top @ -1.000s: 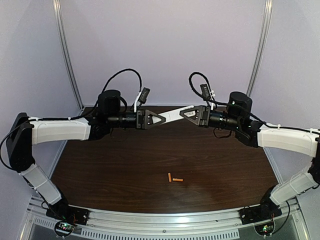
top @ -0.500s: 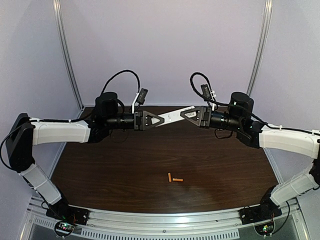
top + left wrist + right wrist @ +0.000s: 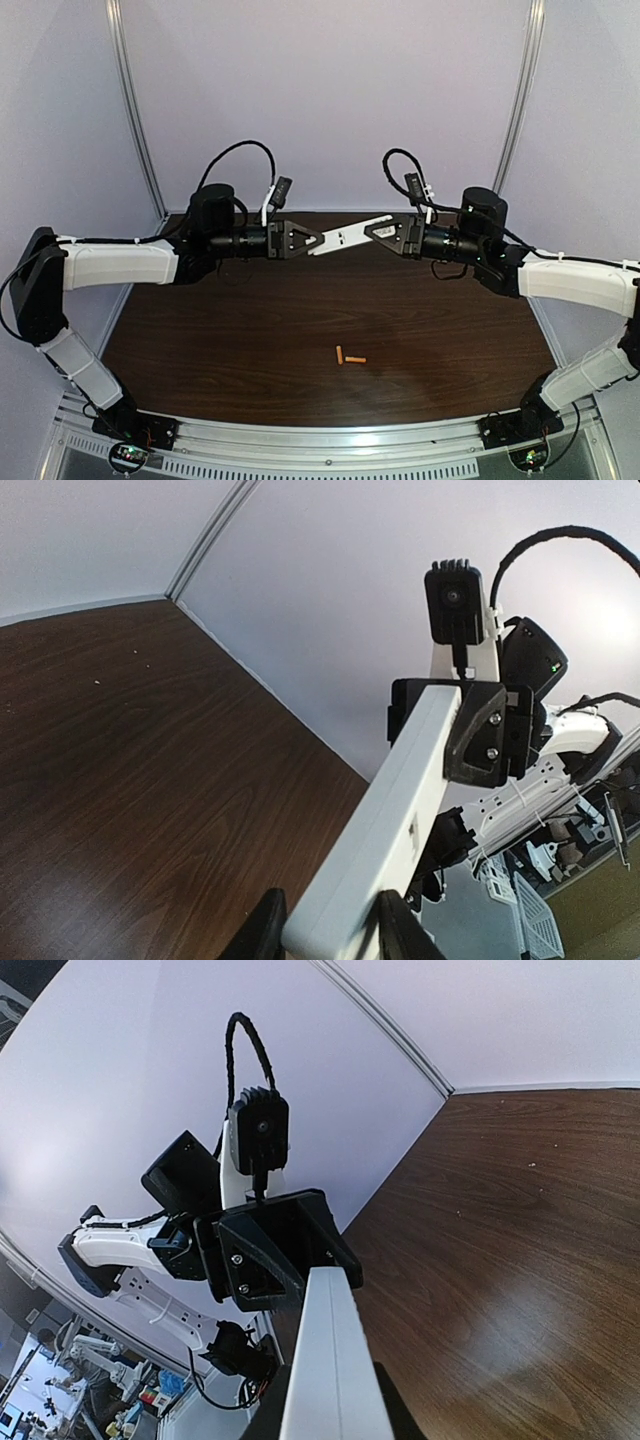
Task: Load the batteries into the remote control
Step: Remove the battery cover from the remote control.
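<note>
Black and wedge-shaped, the left gripper (image 3: 318, 240) pinches the left end of the remote control (image 3: 345, 237), a slim, smooth white bar held in the air over the far half of the table (image 3: 230, 330). On the dark wood-grain surface near the front, well apart from both grippers, lie the batteries (image 3: 349, 357), two small orange cylinders set roughly at right angles, just beside each other. The right gripper (image 3: 372, 232) clamps the bar's right end.
</note>
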Controlling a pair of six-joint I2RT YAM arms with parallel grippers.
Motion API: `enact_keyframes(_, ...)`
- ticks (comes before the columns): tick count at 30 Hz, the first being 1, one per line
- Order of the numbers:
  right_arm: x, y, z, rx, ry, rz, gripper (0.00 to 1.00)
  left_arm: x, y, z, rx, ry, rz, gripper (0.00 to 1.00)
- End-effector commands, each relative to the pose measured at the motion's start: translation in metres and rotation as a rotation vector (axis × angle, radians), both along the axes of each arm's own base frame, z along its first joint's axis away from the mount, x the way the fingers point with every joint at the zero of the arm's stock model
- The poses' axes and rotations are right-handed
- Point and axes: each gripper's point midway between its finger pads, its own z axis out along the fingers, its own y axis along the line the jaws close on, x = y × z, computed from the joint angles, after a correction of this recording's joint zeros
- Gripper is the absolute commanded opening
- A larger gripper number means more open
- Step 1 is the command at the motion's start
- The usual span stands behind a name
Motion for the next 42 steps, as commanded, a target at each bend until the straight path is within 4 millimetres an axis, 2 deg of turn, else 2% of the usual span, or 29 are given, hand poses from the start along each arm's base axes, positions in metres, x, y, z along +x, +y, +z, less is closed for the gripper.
enact_keyframes(1,-0.001,-0.008,0.017,0.029,-0.046,-0.019,0.0,0.001,0.005,0.009,0.004,-0.04,0.022,0.32)
enact_keyframes(16,0.01,-0.023,0.013,-0.002,-0.037,-0.088,0.0,-0.002,0.006,0.01,0.003,-0.046,0.011,0.18)
enact_keyframes(20,0.01,-0.024,0.014,0.005,-0.04,-0.09,0.0,-0.001,0.006,0.007,0.008,-0.038,0.01,0.3)
enact_keyframes(27,0.009,-0.024,0.015,0.02,-0.036,-0.083,0.0,0.001,0.005,0.002,0.019,-0.02,0.018,0.32)
enact_keyframes(30,0.009,-0.025,0.016,0.023,-0.035,-0.083,0.0,0.001,0.005,0.001,0.023,-0.018,0.022,0.37)
enact_keyframes(35,0.009,-0.025,0.014,0.024,-0.032,-0.081,0.0,0.001,0.005,0.001,0.02,-0.021,0.016,0.19)
enact_keyframes(42,0.014,-0.031,0.011,0.012,-0.024,-0.102,0.0,-0.003,0.005,0.008,0.0,-0.041,0.001,0.09)
